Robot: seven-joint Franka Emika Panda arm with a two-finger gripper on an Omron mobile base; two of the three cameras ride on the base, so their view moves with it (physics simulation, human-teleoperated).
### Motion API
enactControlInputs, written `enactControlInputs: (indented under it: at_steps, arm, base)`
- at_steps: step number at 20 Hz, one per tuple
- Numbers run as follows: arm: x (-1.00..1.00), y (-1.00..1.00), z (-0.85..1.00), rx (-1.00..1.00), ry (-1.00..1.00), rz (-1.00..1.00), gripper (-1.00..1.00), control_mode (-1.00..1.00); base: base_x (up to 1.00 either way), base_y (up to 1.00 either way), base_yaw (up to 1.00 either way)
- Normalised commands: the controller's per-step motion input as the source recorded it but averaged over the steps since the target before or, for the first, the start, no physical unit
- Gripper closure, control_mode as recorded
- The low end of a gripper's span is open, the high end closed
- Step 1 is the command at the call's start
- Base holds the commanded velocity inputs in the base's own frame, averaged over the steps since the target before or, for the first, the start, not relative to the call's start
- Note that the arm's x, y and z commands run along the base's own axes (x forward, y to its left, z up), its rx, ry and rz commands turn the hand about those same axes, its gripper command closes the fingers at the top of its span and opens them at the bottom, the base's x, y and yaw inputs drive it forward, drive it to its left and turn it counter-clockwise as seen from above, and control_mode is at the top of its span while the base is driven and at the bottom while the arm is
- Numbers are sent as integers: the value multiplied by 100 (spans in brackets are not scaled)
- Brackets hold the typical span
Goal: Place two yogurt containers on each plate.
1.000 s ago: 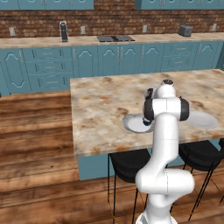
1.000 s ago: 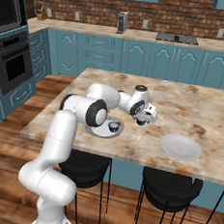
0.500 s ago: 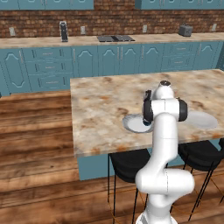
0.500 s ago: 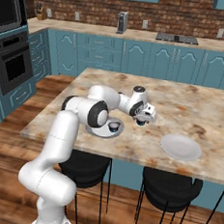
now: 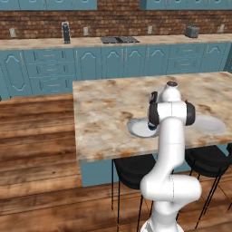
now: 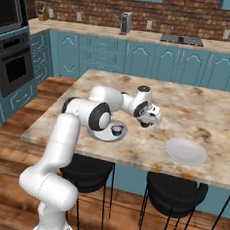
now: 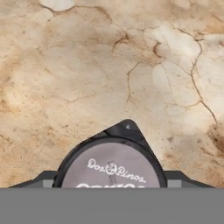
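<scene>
Claw point(image 6: 147, 123) hangs over the marble island top point(image 6: 197, 107), between the two plates. It grips a yogurt cup point(image 7: 110, 168) — in the hand view the pale printed lid sits right at the finger line, dark tips showing at either side of it.

Near plate point(image 6: 97, 134), back toward the arm's base from the claw, has one cup point(image 6: 116, 130) on it. Far plate point(image 6: 185, 151), out to the claw's other side, looks bare. Remaining cups not made out.

Risks, as I judge them:
- Cup is small and round, so a shallow pinch could let it slip mid-carry and roll on the stone.
- Releasing high over a shallow plate — the cup may tip or bounce off the rim.
- If bound for the near plate, a drop too close could knock the cup on it off.
- In the left base view the arm hides the claw, so alignment rests on the other two.
</scene>
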Motion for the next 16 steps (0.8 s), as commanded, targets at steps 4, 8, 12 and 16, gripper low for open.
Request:
enactControlInputs:
  at_steps: [4,8,12,16]
  arm:
    - [-32,15,37,0,0,0,100,-100]
    - [-23,31,34,0,0,0,100,-100]
    - [-14,41,34,0,0,0,100,-100]
    - [-14,47,25,0,0,0,100,-100]
  base:
    - [0,0,0]
    - [0,0,0]
    - [0,0,0]
    - [0,0,0]
